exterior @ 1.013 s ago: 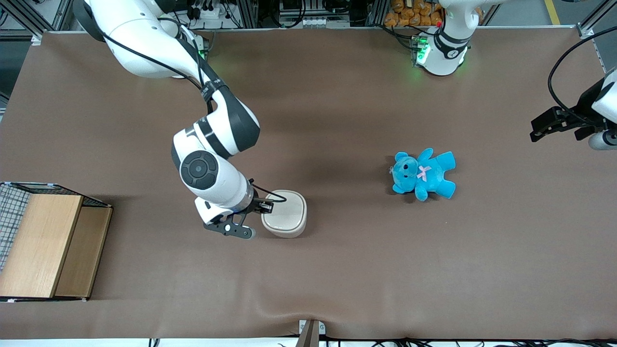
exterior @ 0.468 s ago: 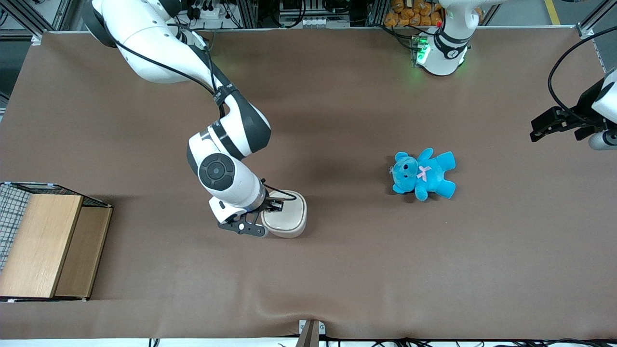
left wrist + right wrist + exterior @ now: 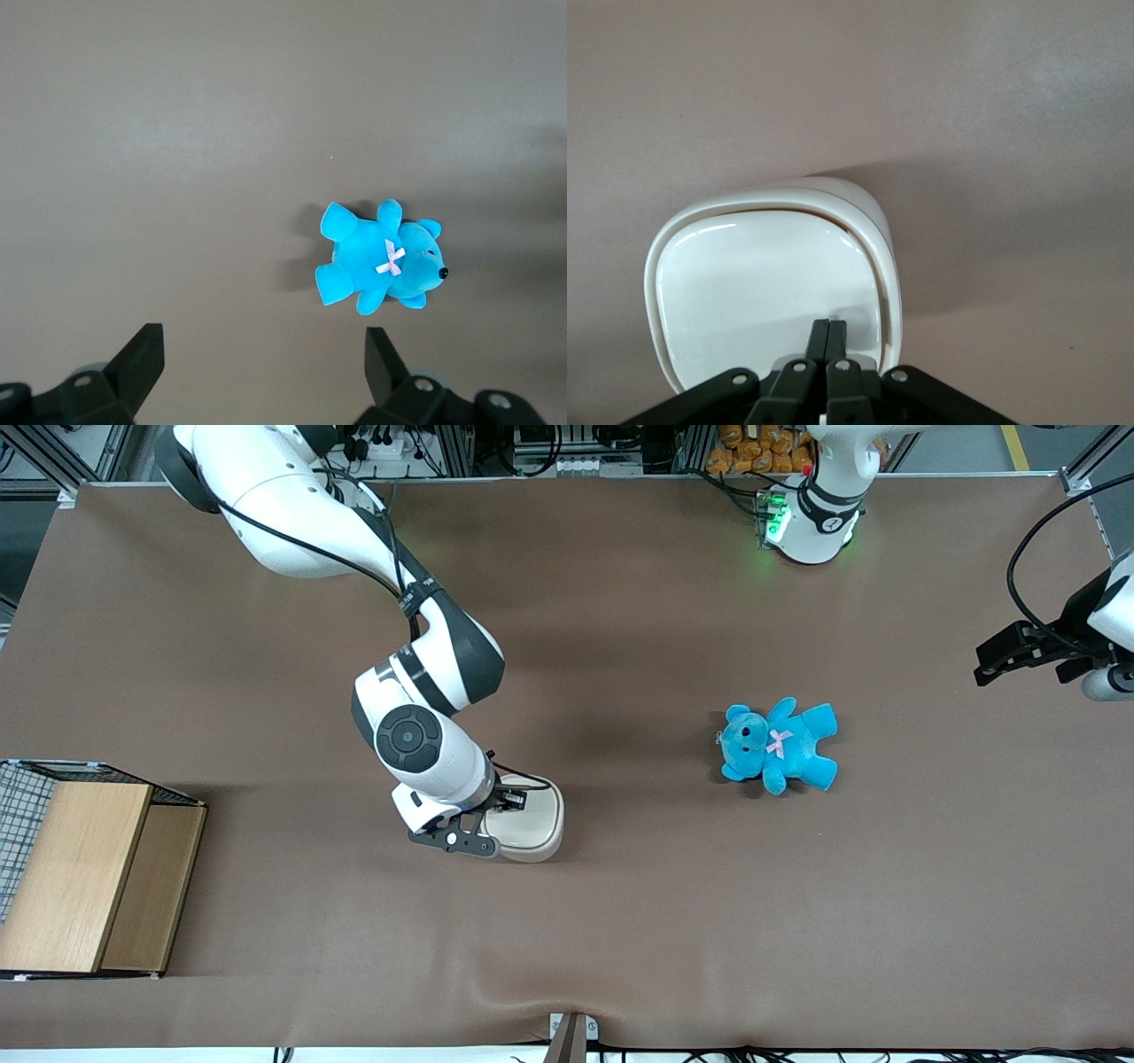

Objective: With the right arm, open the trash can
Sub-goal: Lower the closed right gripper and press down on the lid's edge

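Right arm's gripper [image 3: 498, 812] moved onto trash can [image 3: 532, 825] lid, fingers [image 3: 828, 341] pressed together, lid still closed

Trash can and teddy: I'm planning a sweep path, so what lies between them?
Front view: only bare brown table between trash can and teddy; the gripper sits at the can's lid.

A: What covers the table [image 3: 673, 921]?
B: A brown mat, with a small wrinkle at the edge nearest the front camera.
A: And around it?
B: Aluminium frame posts [image 3: 452, 447], cables and orange packets [image 3: 753, 450] along the edge farthest from the camera. The light is even.
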{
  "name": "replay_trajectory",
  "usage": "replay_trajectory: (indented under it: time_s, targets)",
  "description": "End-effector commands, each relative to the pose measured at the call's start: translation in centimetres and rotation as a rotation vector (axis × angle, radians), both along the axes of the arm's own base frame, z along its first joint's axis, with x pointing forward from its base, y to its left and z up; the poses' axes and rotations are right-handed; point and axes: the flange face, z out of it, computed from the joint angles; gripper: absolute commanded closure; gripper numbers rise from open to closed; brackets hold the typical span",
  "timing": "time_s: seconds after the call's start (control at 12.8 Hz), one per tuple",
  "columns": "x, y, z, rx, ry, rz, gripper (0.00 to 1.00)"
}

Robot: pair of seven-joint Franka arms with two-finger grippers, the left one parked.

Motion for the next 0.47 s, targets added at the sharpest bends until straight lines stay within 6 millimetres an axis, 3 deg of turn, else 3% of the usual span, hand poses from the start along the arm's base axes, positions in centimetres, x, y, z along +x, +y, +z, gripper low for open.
replay_trajectory:
  time_s: [0.0,0.39]
  targets:
    - [0.23,0.48,-0.06,-0.024,-0.017,-0.004,1.00]
    - [0.34,0.31,-0.71,-0.044,-0.023,0.001,1.00]
